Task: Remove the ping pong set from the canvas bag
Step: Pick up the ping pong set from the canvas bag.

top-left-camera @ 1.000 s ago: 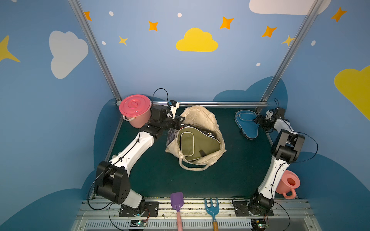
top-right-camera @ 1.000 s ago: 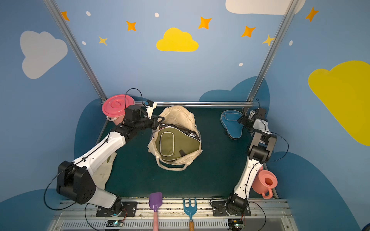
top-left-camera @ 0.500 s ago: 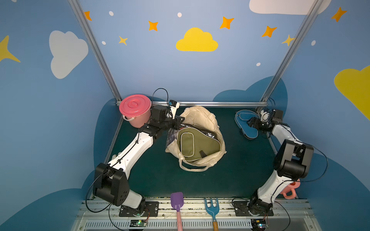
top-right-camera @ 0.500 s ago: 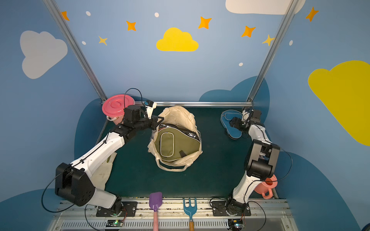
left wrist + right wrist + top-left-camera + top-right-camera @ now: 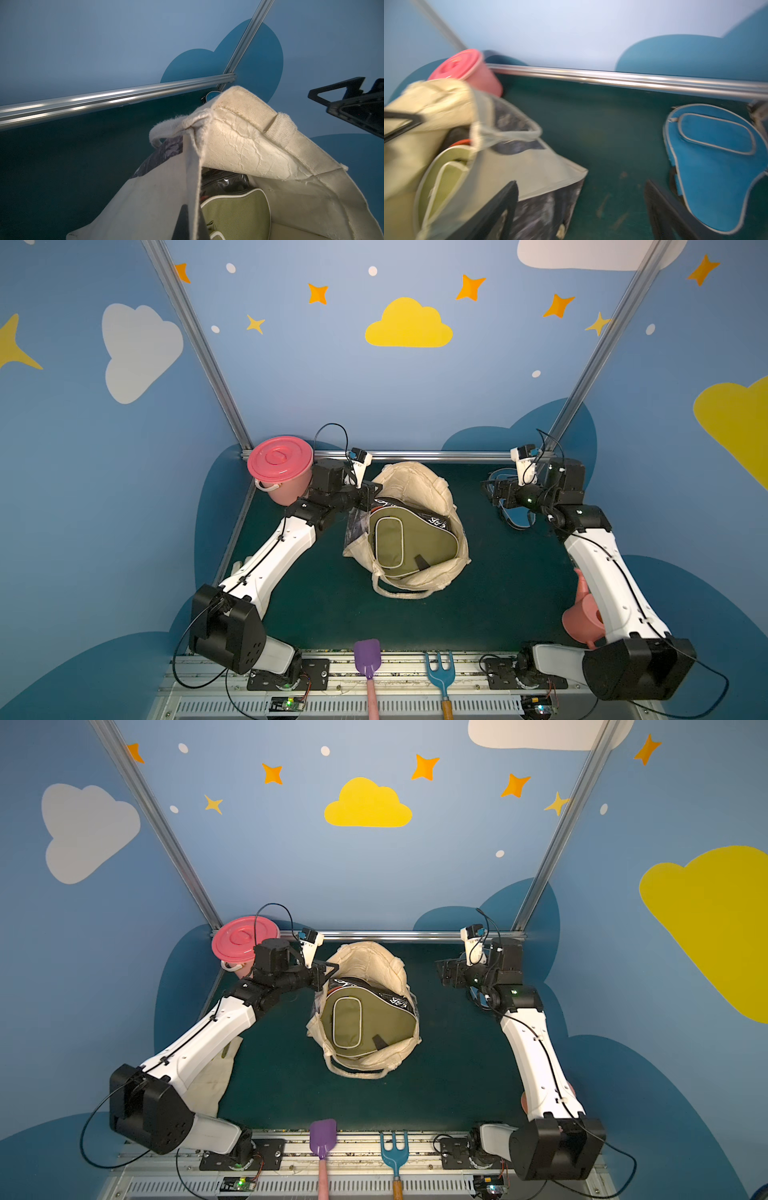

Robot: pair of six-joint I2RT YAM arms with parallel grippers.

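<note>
**Ping pong set partly out of the canvas bag (image 5: pixel 419 485).**
An olive cover (image 5: pixel 415 543) lies in the bag's open mouth, just beside the left gripper (image 5: pixel 372 493), whose jaws are clamped on the bag's rim and hold it up. A blue cover (image 5: pixel 716 166) lies on the green table (image 5: pixel 316 605) outside the bag, just beside the right gripper (image 5: pixel 494 494), whose jaws stand wide apart and empty. A pink lidded bucket (image 5: pixel 280 458) stands behind the left gripper.

In both top views, the left arm (image 5: pixel 282 547) extends from its 7 o'clock base toward 1 o'clock, left gripper (image 5: pixel 371 493) pointing to 3 o'clock with jaws closed, while the right arm (image 5: pixel 602 568) extends from 5 o'clock toward 11 o'clock, right gripper (image 5: pixel 489 490) pointing to 9 o'clock with jaws spread wide.
</note>
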